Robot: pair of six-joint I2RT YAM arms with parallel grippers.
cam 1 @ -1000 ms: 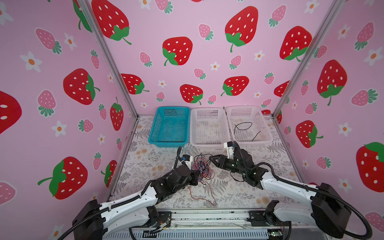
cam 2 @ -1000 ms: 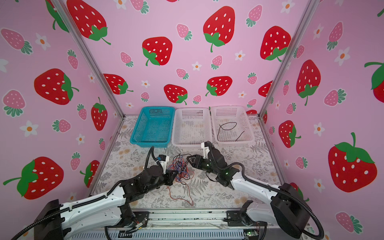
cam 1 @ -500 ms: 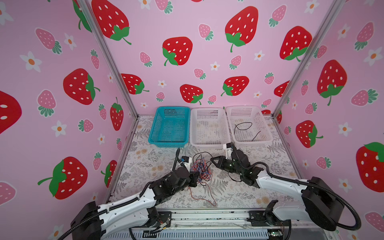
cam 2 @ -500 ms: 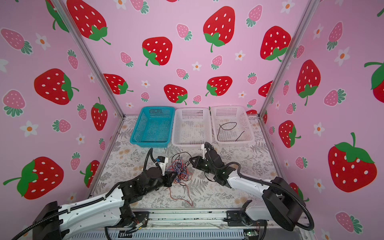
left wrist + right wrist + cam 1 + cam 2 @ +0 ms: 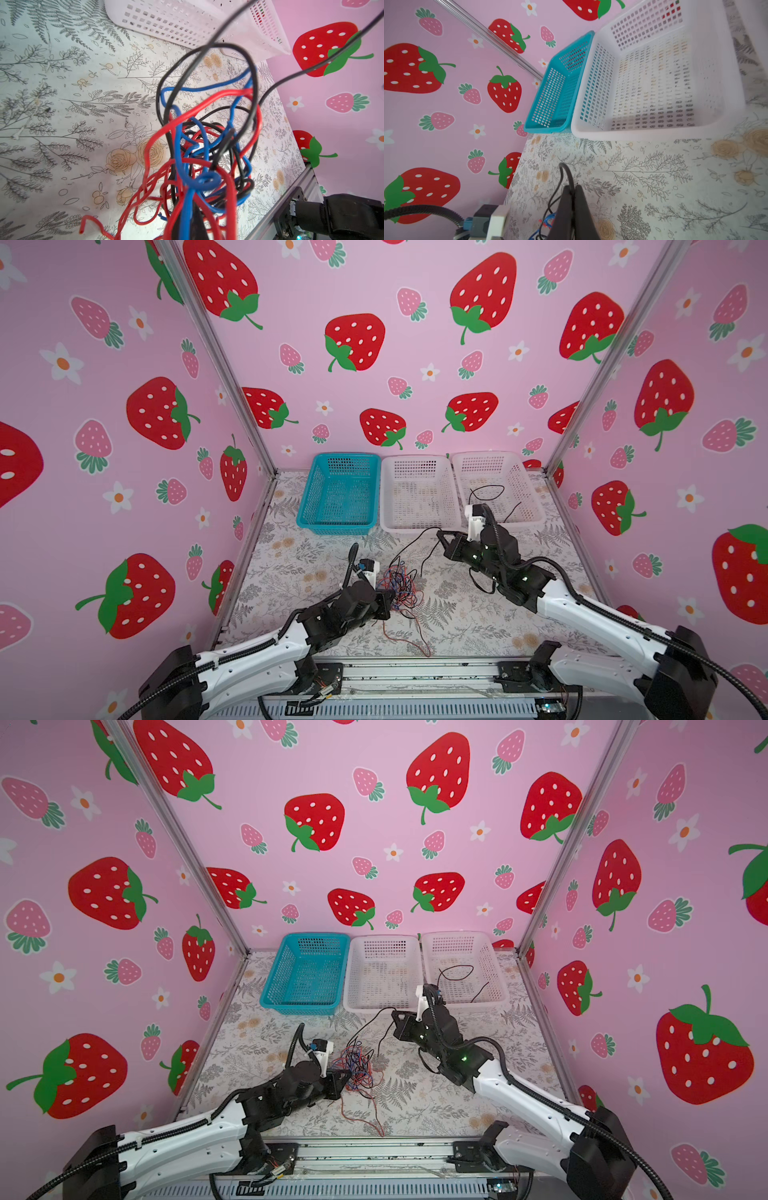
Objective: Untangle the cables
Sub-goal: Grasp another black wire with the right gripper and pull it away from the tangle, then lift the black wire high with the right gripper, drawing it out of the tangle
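1. In a top view the cables (image 5: 401, 587) form a red, blue and black knot near the middle of the tabletop (image 5: 291, 572). The left claw (image 5: 388, 603) is clenched on the knot's near-left edge
2. In a top view the right claw (image 5: 395, 1016) sits behind and to the right of the knot. It is closed on a black cable (image 5: 374, 1013) that runs in a slack arc from the knot up to its tips
3. In both top views three baskets stand in a row along the back wall: a blue basket (image 5: 338, 526) on the left, a middle white basket (image 5: 419, 526) and a right white basket (image 5: 525, 489). A second black cable (image 5: 486, 488) lies curled inside the right white basket, well apart from the knot. A red strand (image 5: 415, 639) trails from the knot toward the front rail
4. In the left wrist view the knot fills the middle of the picture. Its red, blue and black strands gather into one bundle at the edge nearest the camera, where they hide the left claw itself. Two black strands leave the knot and run out of the picture. A white basket stands beyond on the flower-printed tabletop
5. In the right wrist view the right claw's two fingers (image 5: 564, 207) are pressed together with the black cable pinched between them. A short loop of it pokes out past the tips. The blue basket and the middle white basket stand side by side further back
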